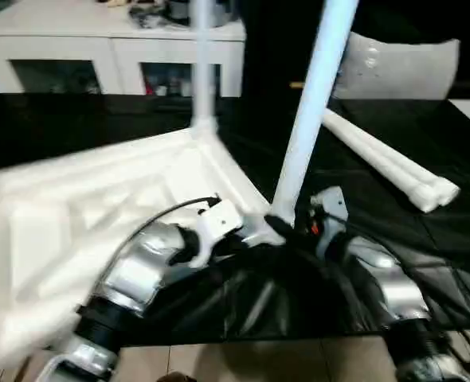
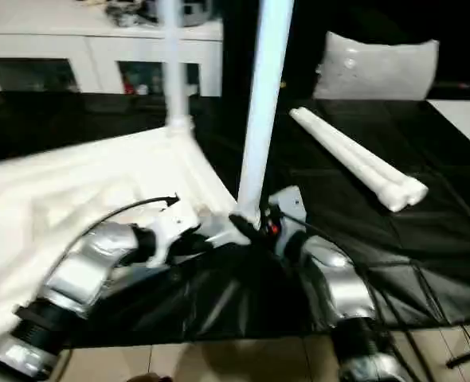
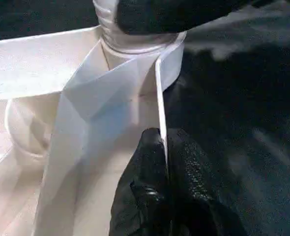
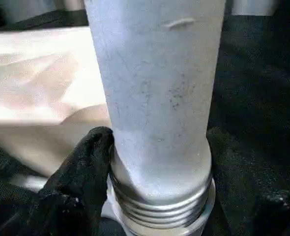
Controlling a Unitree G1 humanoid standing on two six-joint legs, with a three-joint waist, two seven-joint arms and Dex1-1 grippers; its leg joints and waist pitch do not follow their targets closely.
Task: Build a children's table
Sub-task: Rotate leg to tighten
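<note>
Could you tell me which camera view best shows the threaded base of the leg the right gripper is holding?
The right wrist view: the leg's threads sit close up above the socket. The left wrist view catches just that joint's top, behind the tabletop's rim; the eye views show more of the leg, threads hidden by the right gripper.

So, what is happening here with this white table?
The robot is putting together a white plastic table top, which lies upside down on a black sheet. One long white tube leg already stands in the far corner. The right pincer holds a second white leg near its threaded end, at the near corner socket, not fully seated yet. The left pincer is shut on the top's thin rim. Two more white legs lie on the sheet.
</note>
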